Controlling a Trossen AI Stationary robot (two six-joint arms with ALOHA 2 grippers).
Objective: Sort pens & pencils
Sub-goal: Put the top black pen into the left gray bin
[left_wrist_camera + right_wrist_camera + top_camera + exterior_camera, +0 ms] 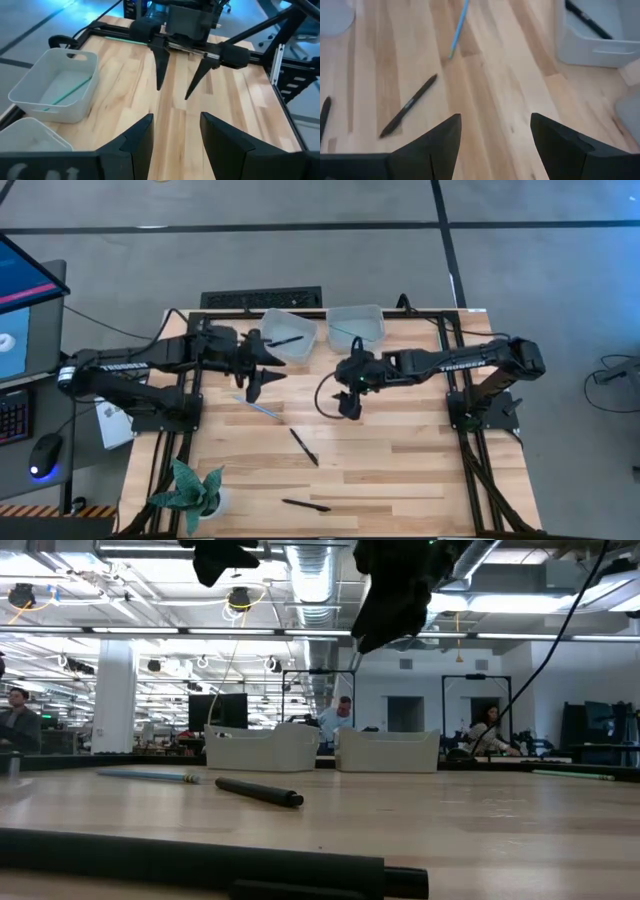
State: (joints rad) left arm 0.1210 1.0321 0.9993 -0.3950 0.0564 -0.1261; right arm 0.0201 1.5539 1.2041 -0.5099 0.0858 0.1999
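Four sticks lie flat on the wooden table: a pale teal one [258,408] [458,27], a black one [304,447] [409,106], a second black one [306,505] [200,860] near the front edge and a green one by the right-hand rail. In the left bin [288,335] lies another black stick [587,20], and in the right bin [356,325] a teal stick [70,92]. My left gripper [256,388] [175,135] hangs open above the table in front of the left bin, just beyond the teal stick. My right gripper [350,408] [495,135] hangs open in front of the right bin.
A small potted plant [195,490] stands at the front left corner. The two pale bins sit side by side at the far edge. People and desks show in the room beyond the table. Bare wood lies between the grippers and to the front right.
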